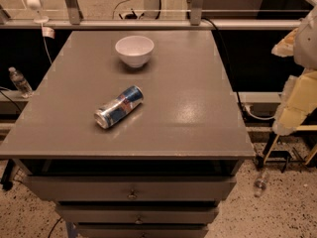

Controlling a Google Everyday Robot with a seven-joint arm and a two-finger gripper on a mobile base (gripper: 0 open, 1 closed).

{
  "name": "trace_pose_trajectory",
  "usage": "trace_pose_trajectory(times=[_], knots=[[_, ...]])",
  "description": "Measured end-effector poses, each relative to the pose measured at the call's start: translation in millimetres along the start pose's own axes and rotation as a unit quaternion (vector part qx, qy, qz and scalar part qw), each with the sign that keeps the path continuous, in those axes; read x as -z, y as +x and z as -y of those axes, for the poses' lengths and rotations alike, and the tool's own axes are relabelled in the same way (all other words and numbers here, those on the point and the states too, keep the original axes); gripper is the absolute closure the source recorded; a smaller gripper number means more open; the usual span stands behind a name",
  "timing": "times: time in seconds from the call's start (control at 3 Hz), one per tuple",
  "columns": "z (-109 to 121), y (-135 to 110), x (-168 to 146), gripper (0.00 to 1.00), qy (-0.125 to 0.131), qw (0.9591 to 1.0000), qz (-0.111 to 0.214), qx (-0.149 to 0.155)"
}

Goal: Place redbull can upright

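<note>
Toward the front-left of the grey table top (198,108), the redbull can (119,106) lies on its side, one silver end pointing at the front-left corner. A white bowl (134,50) sits upright near the back edge, well apart from the can. Beyond the right edge, off the table, hangs the gripper (297,100); it is wide open.

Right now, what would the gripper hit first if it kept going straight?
Hard to judge: the gripper hangs beside the table, seemingly pointing down, so probably the floor, not the redbull can.
</note>
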State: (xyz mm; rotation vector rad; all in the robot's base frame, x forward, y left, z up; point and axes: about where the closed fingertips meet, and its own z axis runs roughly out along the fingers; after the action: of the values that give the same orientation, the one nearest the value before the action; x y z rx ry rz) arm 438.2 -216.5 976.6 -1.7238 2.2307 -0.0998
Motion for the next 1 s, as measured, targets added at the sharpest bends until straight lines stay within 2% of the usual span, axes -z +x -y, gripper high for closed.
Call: trace_pose_trajectory(times=[0.33,0.67,1.0], knots=[[0,0,0,0.00,0.000,1.0000,0.000,0.000],[9,-36,-10,0.00,-0.003,0.9968,0.015,0.079],[22,-137,-36,0.00,-0.013,0.9558,0.053,0.289]])
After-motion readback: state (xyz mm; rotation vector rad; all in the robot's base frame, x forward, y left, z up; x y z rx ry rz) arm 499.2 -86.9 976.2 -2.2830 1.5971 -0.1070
